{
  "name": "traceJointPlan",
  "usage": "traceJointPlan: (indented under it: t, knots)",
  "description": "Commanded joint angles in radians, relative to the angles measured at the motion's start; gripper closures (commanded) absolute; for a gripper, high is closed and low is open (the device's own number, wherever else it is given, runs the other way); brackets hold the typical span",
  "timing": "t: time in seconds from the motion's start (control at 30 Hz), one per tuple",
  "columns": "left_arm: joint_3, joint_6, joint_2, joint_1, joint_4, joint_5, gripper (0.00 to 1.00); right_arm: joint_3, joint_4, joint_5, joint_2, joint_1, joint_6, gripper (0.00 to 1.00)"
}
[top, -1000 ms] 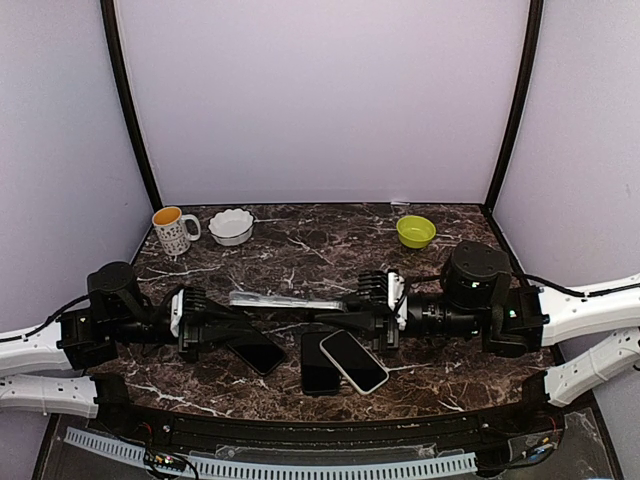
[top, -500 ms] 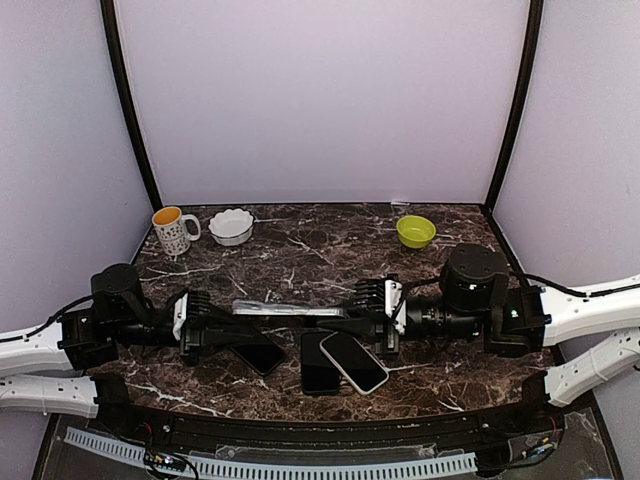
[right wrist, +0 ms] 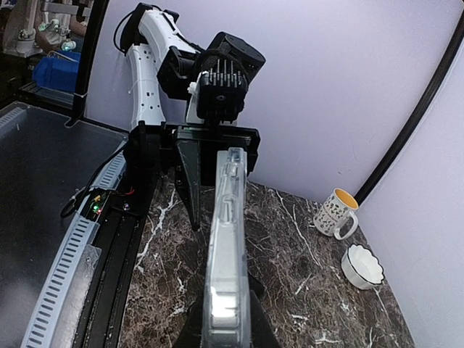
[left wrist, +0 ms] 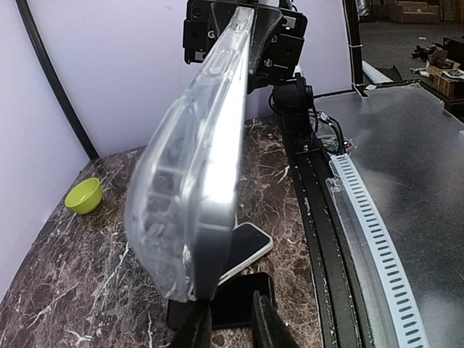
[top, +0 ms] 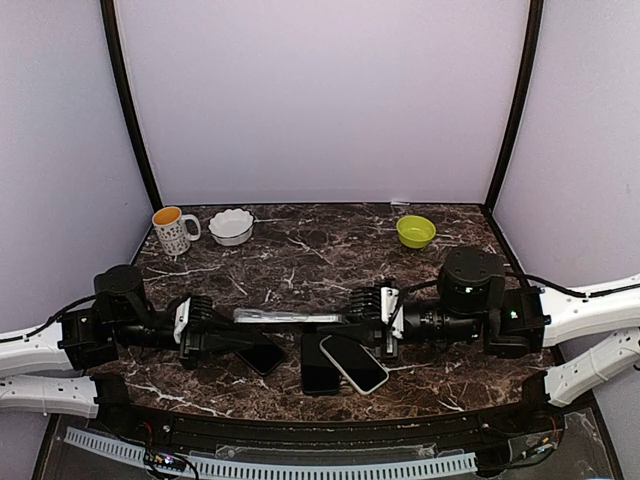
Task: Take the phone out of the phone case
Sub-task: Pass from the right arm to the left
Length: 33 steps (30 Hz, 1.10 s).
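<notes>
Case [top: 285,317] one, phones [top: 353,362] three, bowls [top: 231,226] two, mug [top: 172,230] one

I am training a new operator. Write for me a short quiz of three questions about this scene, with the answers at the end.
1. True or false: the clear phone case lies flat on the table.
2. Who holds the case? A) the left gripper alone; B) the right gripper alone; C) both grippers.
3. Fill in: at the far left of the table, beside the white bowl, stands a ___.

Key
1. False. The case is held on its edge above the table.
2. B. Only the right gripper is shut on one end of the case.
3. Mug.
</notes>
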Motion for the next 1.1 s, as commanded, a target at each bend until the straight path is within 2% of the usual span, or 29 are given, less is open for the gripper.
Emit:
traceJointPlan:
  t: [0.0, 0.67, 0.97, 1.07]
  knots:
    - [0.027, 0.012, -0.030, -0.010, 0.119, 0.101, 0.77, -0.013, -0.128, 0.091, 0.009, -0.006, -0.031, 1.00]
    - [0.013, 0.019, 0.000, -0.011, 0.151, 0.093, 0.74, -0.004, -0.079, -0.172, 0.034, -0.006, 0.031, 1.00]
    - [0.004, 0.007, 0.001, -0.011, 0.178, 0.096, 0.65, 0.008, -0.004, -0.179, 0.085, -0.003, 0.054, 1.00]
    - [0.007, -0.001, 0.012, -0.011, 0.187, 0.107, 0.66, 0.009, 0.031, -0.155, 0.099, -0.003, 0.053, 1.00]
